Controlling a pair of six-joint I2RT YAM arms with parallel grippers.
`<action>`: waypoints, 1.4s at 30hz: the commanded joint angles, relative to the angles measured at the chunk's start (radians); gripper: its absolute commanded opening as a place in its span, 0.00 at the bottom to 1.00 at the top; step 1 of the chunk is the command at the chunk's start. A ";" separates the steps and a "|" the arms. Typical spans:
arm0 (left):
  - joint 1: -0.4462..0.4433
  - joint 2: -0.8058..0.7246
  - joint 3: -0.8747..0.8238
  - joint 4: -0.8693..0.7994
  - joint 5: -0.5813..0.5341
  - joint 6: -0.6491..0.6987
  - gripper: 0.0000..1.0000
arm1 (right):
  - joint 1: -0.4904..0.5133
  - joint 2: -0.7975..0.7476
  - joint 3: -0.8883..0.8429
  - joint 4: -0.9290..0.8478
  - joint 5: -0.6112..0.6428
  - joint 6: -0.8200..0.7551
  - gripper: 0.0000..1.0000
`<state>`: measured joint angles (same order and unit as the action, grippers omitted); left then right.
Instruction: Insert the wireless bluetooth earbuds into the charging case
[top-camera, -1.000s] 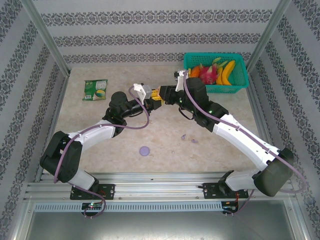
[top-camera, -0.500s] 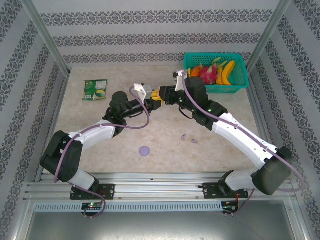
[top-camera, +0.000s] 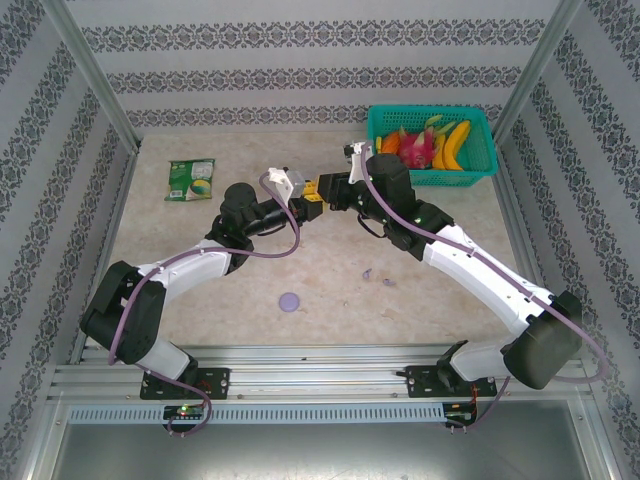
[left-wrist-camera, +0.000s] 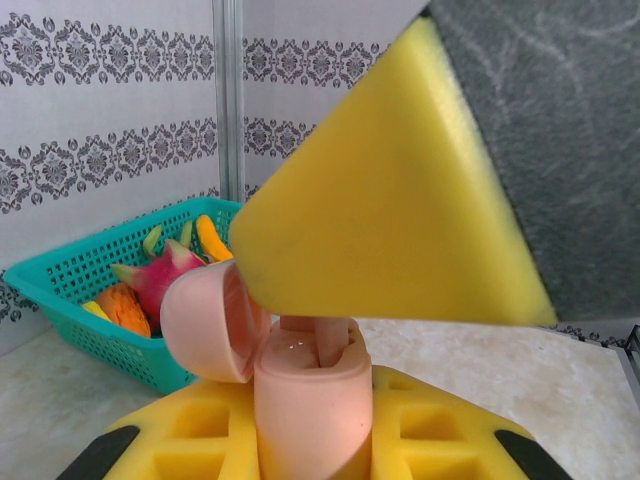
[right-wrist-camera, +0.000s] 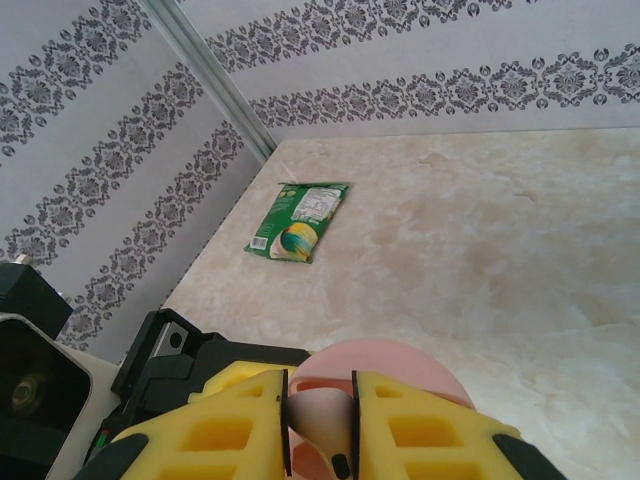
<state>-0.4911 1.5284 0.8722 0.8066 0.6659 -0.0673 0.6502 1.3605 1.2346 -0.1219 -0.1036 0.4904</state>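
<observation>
Barely anything has shifted in a second: the right arm has leaned a shade leftward, and both hands still meet in mid-air over the bench (top-camera: 450, 240). Nearest the arm bases lie a purple disc (top-camera: 290, 300) and two small purple pieces (top-camera: 368, 272), probably earbuds. Farther back, the left hand (top-camera: 311, 207) is clamped on the open pink charging case (left-wrist-camera: 312, 400), its lid (left-wrist-camera: 205, 325) swung aside. The right hand (top-camera: 322, 187), facing it, pinches a pale pink earbud (left-wrist-camera: 318, 340) directly over the case's well, stem pointing in. A short push along that stem looks like what remains. Beyond sit a snack packet (top-camera: 191, 180) and a fruit basket (top-camera: 480, 170).
</observation>
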 joint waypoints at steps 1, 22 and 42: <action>-0.015 -0.029 0.029 0.074 0.006 0.016 0.00 | 0.004 0.008 -0.030 -0.065 0.004 0.007 0.20; -0.017 -0.041 0.024 0.071 0.015 0.010 0.00 | -0.003 0.015 0.007 -0.087 0.046 0.034 0.31; -0.019 -0.030 -0.004 0.080 0.010 0.009 0.00 | -0.063 -0.064 0.119 -0.127 -0.018 0.081 0.51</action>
<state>-0.4919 1.5269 0.8719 0.8173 0.6662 -0.0673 0.6281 1.3300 1.2961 -0.2150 -0.0967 0.5465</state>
